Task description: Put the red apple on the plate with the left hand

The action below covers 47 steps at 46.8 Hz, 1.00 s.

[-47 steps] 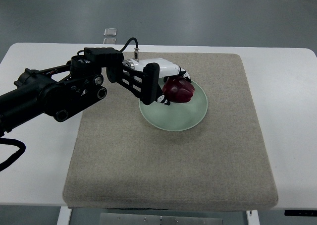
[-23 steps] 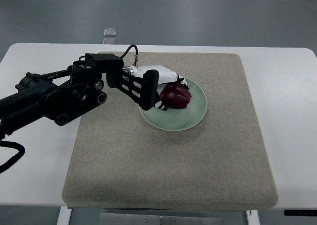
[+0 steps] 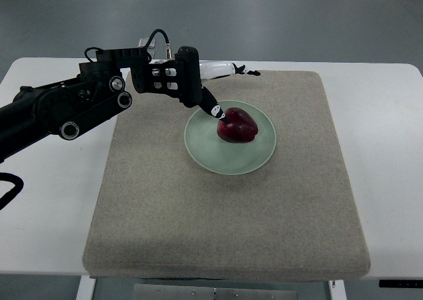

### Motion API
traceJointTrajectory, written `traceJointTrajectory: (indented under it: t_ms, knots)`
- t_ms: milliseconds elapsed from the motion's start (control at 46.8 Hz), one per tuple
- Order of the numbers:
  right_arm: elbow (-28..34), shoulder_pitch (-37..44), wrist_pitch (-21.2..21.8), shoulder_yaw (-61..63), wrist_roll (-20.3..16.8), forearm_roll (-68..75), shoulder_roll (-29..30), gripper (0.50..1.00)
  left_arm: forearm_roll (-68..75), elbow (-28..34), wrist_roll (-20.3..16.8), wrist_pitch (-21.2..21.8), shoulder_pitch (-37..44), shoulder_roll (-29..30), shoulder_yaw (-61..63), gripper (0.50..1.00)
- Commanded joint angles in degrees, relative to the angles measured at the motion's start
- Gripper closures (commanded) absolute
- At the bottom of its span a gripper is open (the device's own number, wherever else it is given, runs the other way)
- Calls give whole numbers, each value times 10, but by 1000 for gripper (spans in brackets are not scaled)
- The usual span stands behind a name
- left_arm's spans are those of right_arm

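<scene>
Apple [image 3: 238, 125] on plate [image 3: 225, 159], left hand [image 3: 215, 88] open, just beside it.

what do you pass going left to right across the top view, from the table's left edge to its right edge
White table → left arm → left hand → green plate → red apple → bare grey mat → white table again.
</scene>
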Motion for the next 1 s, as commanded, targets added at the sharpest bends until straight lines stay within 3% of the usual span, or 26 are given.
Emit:
traceJointTrajectory:
  t_ms: [0,214,513,663,748,983]
  knots:
    - [0,0,0,0,0,0,0,536,-58,8,0,1,-6,16,-10,506]
    - [0,0,0,0,0,0,0,536,-229,55,-1,6,-8,43,-32,504]
    - [0,0,0,0,0,0,0,538,-498,119,-1,-3,8,125,-74,504]
    - [0,0,0,0,0,0,0,536,-609,118,8,-62,63,150,-130,504]
    - [0,0,0,0,0,0,0,536,-676,118,35,-90,84,166,-141,504]
    - [0,0,0,0,0,0,0,536,-846,130,162,-119,108,184,-142,504]
